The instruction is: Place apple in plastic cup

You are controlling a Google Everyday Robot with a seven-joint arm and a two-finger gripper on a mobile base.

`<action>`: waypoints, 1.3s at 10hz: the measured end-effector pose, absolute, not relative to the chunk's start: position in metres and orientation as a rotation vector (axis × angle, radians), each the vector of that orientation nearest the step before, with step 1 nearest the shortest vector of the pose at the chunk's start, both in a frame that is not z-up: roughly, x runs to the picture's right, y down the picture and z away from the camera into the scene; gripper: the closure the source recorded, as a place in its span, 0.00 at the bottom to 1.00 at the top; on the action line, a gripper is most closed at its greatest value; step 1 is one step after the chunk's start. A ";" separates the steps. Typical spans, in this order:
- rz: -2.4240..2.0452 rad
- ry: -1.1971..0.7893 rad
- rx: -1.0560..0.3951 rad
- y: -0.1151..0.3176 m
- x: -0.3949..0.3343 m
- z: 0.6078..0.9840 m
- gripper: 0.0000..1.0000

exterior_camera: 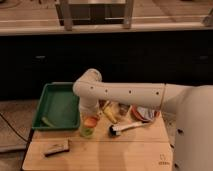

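The pale yellow-green plastic cup (87,132) stands on the wooden board just right of the green tray's near corner. The orange-red apple (90,121) hangs from my gripper just above the cup's mouth. My gripper (89,111) hangs straight above the apple at the end of the white arm, which reaches in from the right. The arm's wrist hides most of the gripper.
A green tray (57,105) lies to the left of the cup. Behind the arm sit a yellow banana-like piece (109,113), a grey metal cup (123,108) and a red-orange plate (145,114). A black-and-white brush (125,129) and a small dark block (56,147) lie on the board.
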State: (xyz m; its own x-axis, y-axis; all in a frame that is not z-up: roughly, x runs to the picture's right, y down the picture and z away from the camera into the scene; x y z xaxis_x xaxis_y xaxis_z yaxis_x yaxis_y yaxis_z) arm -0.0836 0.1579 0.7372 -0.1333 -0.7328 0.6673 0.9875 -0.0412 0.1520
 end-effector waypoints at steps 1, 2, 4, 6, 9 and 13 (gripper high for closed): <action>-1.587 -0.695 -0.489 0.159 -0.085 0.736 0.71; -1.589 -0.697 -0.493 0.160 -0.086 0.736 0.62; -1.597 -0.705 -0.502 0.161 -0.090 0.735 0.40; -1.599 -0.706 -0.512 0.161 -0.089 0.736 0.24; -1.604 -0.708 -0.523 0.161 -0.091 0.738 0.20; -1.602 -0.713 -0.529 0.160 -0.089 0.740 0.20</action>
